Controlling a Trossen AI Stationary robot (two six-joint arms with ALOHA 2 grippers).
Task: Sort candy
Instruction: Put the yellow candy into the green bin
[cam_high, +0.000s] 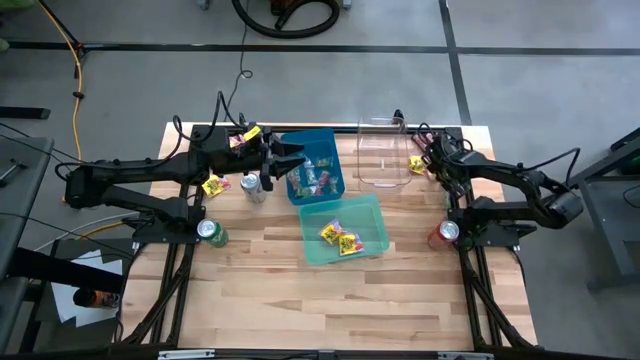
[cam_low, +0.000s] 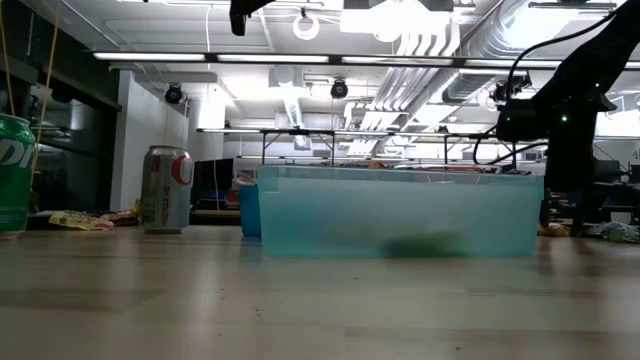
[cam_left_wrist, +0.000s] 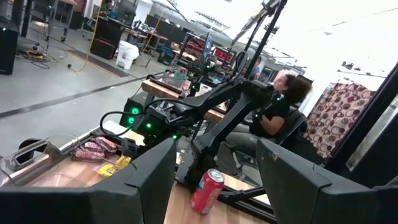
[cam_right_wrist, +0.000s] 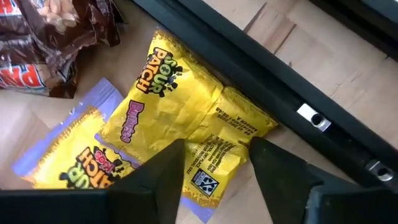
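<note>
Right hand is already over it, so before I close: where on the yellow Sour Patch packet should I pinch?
Take the yellow packet by its near crimped end, coming straight down: it lies flat on the wood, partly over a second packet, and the right hand hangs open astride that end. Stay off the black frame rail alongside.

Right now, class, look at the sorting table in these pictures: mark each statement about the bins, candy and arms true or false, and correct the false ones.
1. The light teal plastic bin holds yellow candy packets. True.
2. The clear plastic bin is full of candy. False: it looks empty.
3. The right gripper has open fingers around a yellow Sour Patch packet. True.
4. The left gripper is over the clear bin. False: it is at the dark blue plastic bin.
5. A silver drink can stands left of the blue bin. True.
</note>
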